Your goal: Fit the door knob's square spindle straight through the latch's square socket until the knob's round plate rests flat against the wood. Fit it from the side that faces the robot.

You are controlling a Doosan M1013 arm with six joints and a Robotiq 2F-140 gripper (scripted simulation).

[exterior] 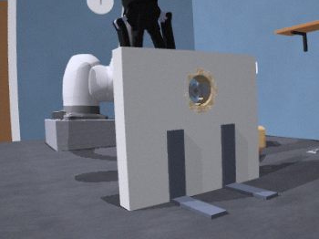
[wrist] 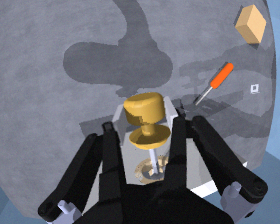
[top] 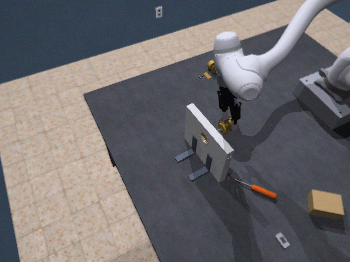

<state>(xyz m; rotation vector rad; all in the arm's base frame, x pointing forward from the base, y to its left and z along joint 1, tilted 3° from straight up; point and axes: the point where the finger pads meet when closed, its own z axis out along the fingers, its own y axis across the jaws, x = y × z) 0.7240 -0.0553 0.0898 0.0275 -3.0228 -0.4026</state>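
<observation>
brass knob (wrist: 145, 117) in pincer (wrist: 145, 160)

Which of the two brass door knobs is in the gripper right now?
The door knob beside the white panel, clamped in the gripper. The other knob lies loose on the dark mat, behind the arm's wrist, far from the panel.

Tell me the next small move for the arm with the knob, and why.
Probably ease the brass door knob straight toward the white panel. The gripper holds it on the robot's side, the spindle points at the latch hole, yet the round plate still appears to stand off the wood.
</observation>
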